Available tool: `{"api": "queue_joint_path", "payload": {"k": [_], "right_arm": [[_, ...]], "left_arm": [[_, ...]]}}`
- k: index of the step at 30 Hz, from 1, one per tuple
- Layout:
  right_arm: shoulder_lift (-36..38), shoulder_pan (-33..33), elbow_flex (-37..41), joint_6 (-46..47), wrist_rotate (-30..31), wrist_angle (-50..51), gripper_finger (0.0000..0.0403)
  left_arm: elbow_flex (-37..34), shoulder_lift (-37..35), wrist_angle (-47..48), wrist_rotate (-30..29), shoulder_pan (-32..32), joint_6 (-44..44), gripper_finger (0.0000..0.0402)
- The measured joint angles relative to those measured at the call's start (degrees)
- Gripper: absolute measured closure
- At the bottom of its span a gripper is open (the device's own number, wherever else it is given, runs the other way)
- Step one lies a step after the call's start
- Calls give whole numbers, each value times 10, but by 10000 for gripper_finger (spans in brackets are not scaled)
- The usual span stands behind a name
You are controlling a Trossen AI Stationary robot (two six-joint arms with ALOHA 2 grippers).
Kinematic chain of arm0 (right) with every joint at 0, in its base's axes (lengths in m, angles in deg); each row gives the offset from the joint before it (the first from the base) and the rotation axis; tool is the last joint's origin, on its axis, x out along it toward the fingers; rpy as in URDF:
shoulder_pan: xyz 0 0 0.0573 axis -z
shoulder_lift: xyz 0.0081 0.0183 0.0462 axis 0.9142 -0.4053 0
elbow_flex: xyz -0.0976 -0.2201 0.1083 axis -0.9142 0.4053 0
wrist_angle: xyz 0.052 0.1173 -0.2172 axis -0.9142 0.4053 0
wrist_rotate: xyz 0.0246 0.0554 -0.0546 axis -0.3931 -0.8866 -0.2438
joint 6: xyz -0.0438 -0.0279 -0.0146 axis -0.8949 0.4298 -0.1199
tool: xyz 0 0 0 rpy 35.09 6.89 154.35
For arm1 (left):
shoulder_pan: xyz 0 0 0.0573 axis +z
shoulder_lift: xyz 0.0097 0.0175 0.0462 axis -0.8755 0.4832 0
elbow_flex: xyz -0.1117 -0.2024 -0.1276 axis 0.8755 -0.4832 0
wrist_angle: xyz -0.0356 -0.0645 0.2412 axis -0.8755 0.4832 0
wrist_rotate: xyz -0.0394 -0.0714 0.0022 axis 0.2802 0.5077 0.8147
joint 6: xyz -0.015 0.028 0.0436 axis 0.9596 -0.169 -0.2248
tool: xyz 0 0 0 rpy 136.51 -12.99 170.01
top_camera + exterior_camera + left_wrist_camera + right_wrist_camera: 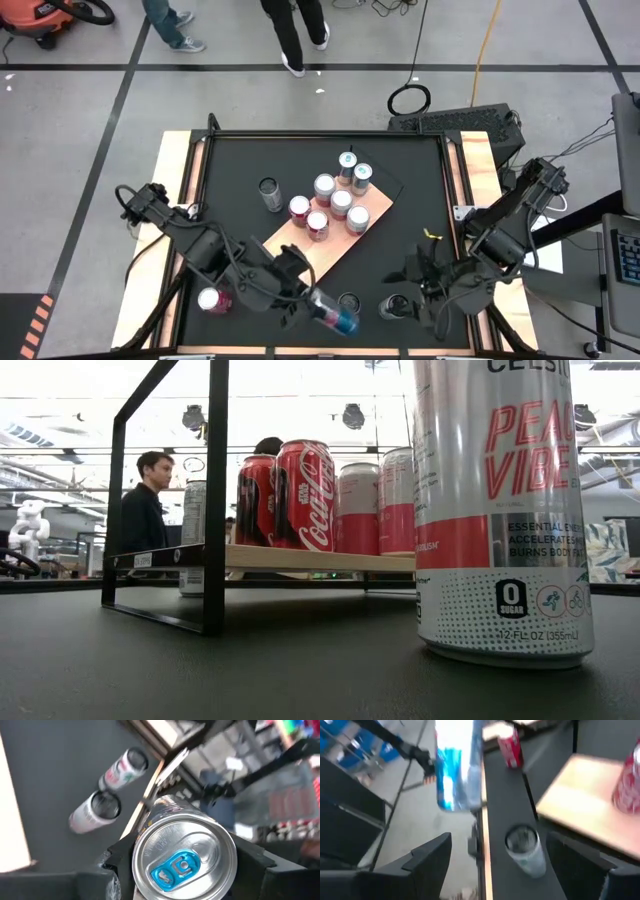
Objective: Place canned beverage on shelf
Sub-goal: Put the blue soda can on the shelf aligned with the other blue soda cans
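a grey workshop floor with black tape lines surrounds the black table (420,200), and people's legs show beyond its far edge. on the table lies the shelf (330,245), a light-brown wooden board set at an angle, with seven cans clustered on its far end (335,200); its near end is bare.

the left gripper (318,308) is near the table's front edge, just off the near corner of the shelf, with its fingers closed around a blue-and-silver can (337,318). the left wrist view shows this can's top with its blue tab, seated between the two dark fingers (112,862). the can looks tilted over rather than upright in the high view.

the right gripper (405,300) waits at the front right of the table, fingers spread and holding nothing, with a pale can (349,302) standing just beyond them on the black surface. another loose can (271,194) stands left of the shelf, and a red can (214,300) stands near the left arm.

the risks, as i judge them: the can is held at a slant, so if released before it is righted it could topple and roll off the board. swinging it toward the shelf could also clip the pale can or the right arm, which sit close by. carried too far, it may knock the cluster already standing there.
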Motion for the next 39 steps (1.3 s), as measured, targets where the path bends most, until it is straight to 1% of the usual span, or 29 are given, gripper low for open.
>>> {"api": "queue_joint_path", "payload": {"k": [3, 5, 9, 15, 17, 25, 33, 39], "right_arm": [[1, 0, 0, -29, 20, -47, 96], [2, 0, 0, -45, 22, -79, 91], [2, 1, 0, -72, 24, -129, 69], [2, 25, 0, -78, 25, -142, 16], [2, 35, 0, -87, 26, -142, 6], [2, 83, 0, -132, 18, -142, 4], [2, 125, 0, -141, -41, -116, 9], [2, 140, 0, -154, -74, -114, 16]], "left_arm": [[0, 0, -13, -23, 5, 16, 178], [0, 0, -16, -43, 7, 28, 178], [0, 0, -17, -77, 13, 33, 176], [0, 0, -40, -92, 27, 9, 169], [0, 0, -48, -97, 34, 9, 169], [0, 5, -85, -105, 60, -20, 167], [0, 10, -110, -102, 80, -41, 167], [0, 10, -108, -98, 84, -52, 166]]}}
